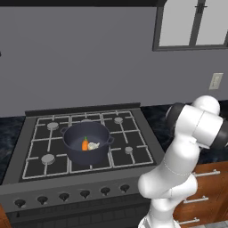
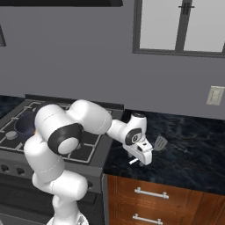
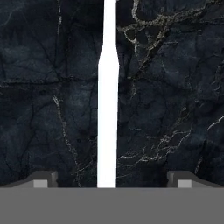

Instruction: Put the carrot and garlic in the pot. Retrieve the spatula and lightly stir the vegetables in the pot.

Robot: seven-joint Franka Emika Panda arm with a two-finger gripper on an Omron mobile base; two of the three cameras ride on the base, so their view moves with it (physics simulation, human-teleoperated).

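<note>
The slim spatula with a dark grey flat blade and a thin pale handle [image 2: 154, 146] lies flat on the black marbled table [image 2: 193, 145], right of centre in the right base view. Its long axis runs diagonally there: blade toward the upper right, handle end toward the lower left, with the middle hidden behind the hand. In the hand view the pale handle [image 3: 107, 109] runs straight up the frame's centre from bottom to top edge, widening below the upper part.

The two dark fingers [image 3: 43, 180] stand wide apart at the bottom corners of that view, one on each side of the handle, not touching it.

In the left base view, left of centre, the round dark blue-grey pot [image 1: 73, 144] sits on the stove grate [image 1: 40, 147], holding the small orange carrot [image 1: 84, 144] and off-white garlic bulb [image 1: 93, 145] side by side.
</note>
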